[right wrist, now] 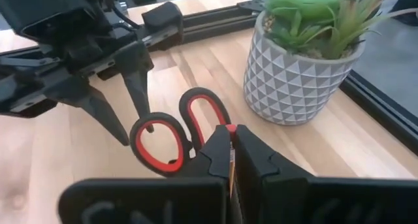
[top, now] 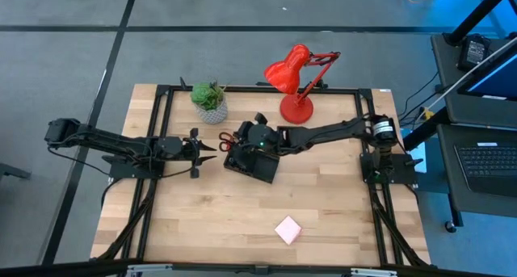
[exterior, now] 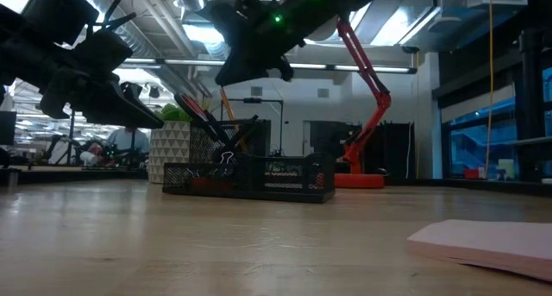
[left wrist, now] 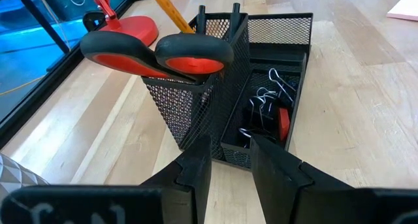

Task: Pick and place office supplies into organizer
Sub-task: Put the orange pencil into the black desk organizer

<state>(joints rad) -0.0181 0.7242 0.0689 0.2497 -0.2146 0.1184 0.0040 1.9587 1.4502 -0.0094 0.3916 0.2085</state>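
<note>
The black mesh organizer point(top: 252, 162) stands mid-table. Red-handled scissors point(left wrist: 157, 54) stand in its taller section with black pens point(left wrist: 201, 16). Black clips point(left wrist: 261, 110) and a red eraser point(left wrist: 283, 123) lie in a low compartment. My right gripper point(right wrist: 230, 145) hovers above the organizer, shut on an orange pencil point(left wrist: 166, 8). My left gripper point(left wrist: 228, 162) stands open just to the left of the organizer, with nothing between its fingers. A pink sticky-note pad point(top: 287, 228) lies flat on the table near the front edge. My right gripper pinches the orange pencil between its two fingers; only a thin orange strip point(right wrist: 230, 165) shows between the fingertips. The fingers slant down from the table's right side. The pencil hangs slanted below them, and its lower part point(left wrist: 176, 18) goes behind the scissors' handles into the taller section.
A potted green plant in a white patterned pot point(top: 210, 101) stands close behind and slightly left of the organizer, and a red desk lamp point(top: 295, 79) behind it. Bare wood lies open toward the near edge around the sticky-note pad point(exterior: 487, 240).
</note>
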